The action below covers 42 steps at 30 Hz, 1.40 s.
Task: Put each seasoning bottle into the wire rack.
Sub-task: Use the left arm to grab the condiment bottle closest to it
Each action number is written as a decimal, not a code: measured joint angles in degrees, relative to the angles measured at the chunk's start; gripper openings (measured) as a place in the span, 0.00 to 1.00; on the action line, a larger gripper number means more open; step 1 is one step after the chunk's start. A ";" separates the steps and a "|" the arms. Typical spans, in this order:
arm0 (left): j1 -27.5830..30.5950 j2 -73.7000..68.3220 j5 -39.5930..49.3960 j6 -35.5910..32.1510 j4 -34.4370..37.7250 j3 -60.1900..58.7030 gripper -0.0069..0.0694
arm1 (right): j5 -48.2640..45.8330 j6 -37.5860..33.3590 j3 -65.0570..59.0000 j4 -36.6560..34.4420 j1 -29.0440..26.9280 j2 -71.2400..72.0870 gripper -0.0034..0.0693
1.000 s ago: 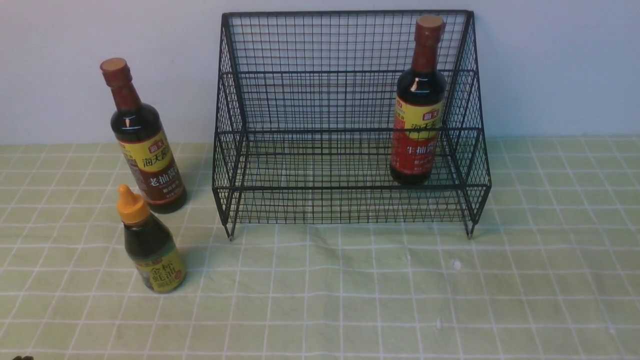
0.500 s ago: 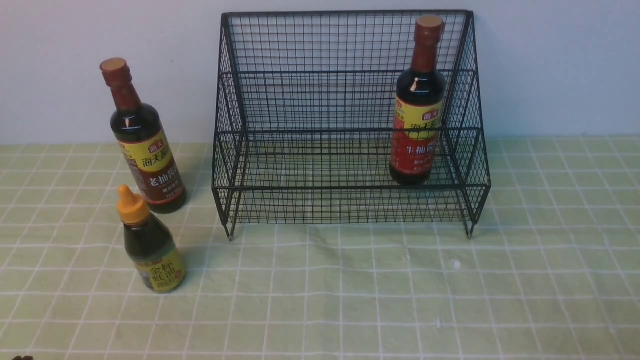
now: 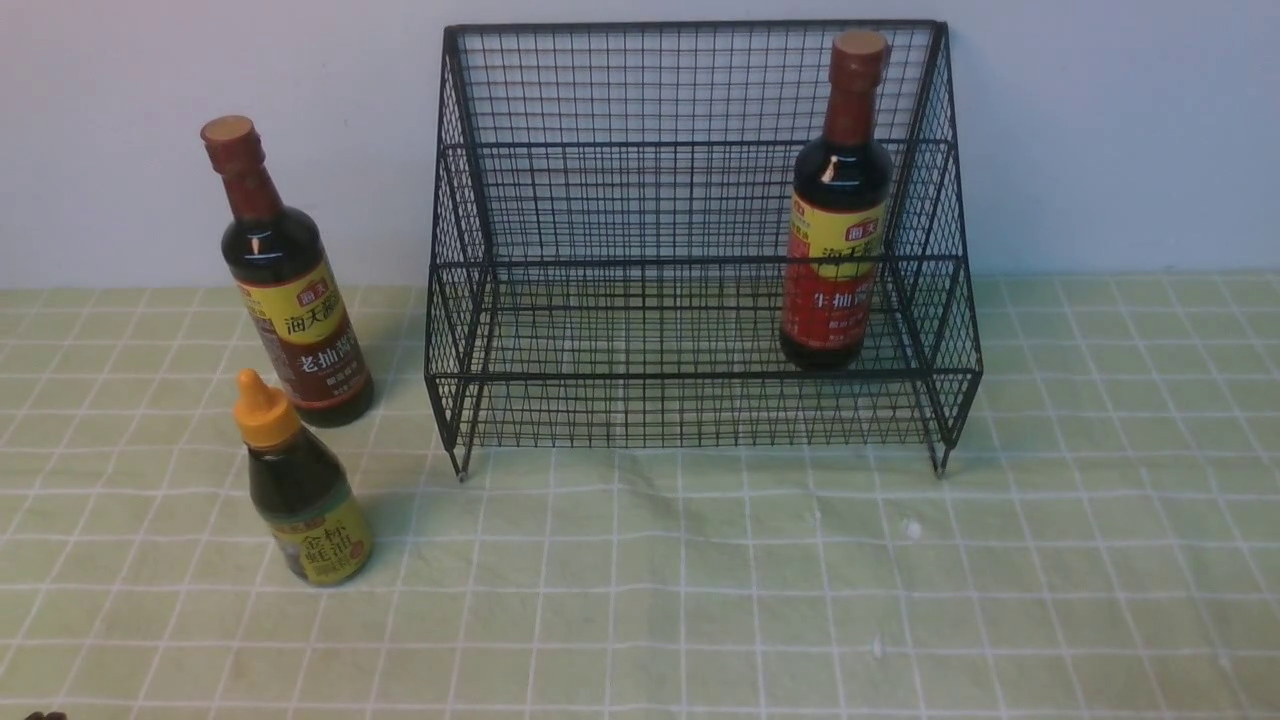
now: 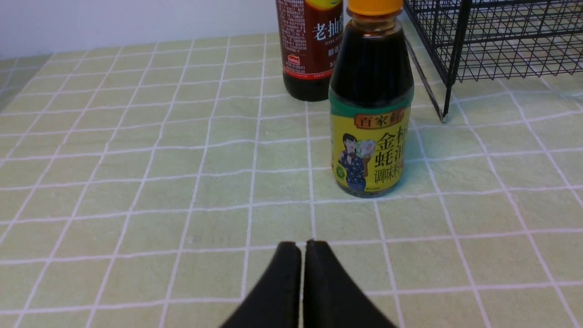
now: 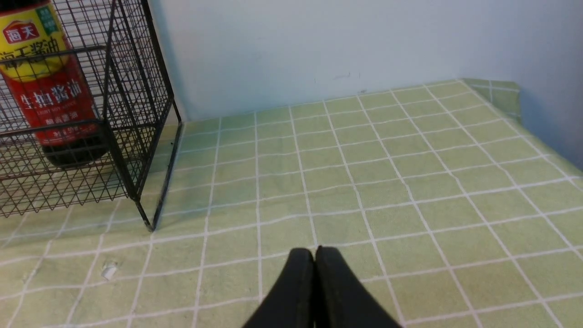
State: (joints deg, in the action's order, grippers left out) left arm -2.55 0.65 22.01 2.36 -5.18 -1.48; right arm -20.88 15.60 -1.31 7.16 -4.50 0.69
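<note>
Now between placements, one bottle [image 3: 836, 230] racked, both grippers [image 4: 304, 246] [image 5: 314, 251] clenched on nothing; next, probably opening left jaws wide for near-left short bottle [image 3: 305, 500].

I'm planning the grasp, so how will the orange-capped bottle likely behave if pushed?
The orange-capped bottle might tip if pushed high, being taller than wide. Its dark contents suggest some weight. Its smooth, shiny surface could prove slippery.

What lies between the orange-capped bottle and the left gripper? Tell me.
Only bare checked cloth, between that bottle and the left gripper, per the left wrist view.
</note>
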 joint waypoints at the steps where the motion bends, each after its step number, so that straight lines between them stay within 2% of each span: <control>1: 0.00 0.00 0.00 0.00 0.00 0.00 0.08 | 0.00 0.00 0.00 0.00 0.00 0.00 0.03; 18: 0.00 0.00 0.00 -0.02 -0.07 0.00 0.08 | 0.00 0.22 0.00 0.00 0.00 0.00 0.03; 30: 0.00 0.00 -0.56 -0.94 -5.45 0.00 0.08 | 0.00 0.22 0.00 0.00 -0.04 0.00 0.03; 34: 0.00 0.00 -9.80 2.68 -1.70 -0.17 0.08 | 0.00 0.22 0.00 0.00 -0.04 0.00 0.03; 38: 0.00 0.00 -23.76 8.19 2.30 -0.17 0.08 | 0.00 0.22 0.00 0.00 -0.04 0.00 0.03; 42: 0.00 0.00 -33.73 9.58 3.06 -0.17 0.08 | 0.00 0.22 0.00 0.00 -0.04 0.00 0.03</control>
State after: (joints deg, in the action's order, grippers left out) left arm -2.55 0.65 -11.72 11.94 -2.13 -1.64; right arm -20.88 15.82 -1.31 7.16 -4.54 0.69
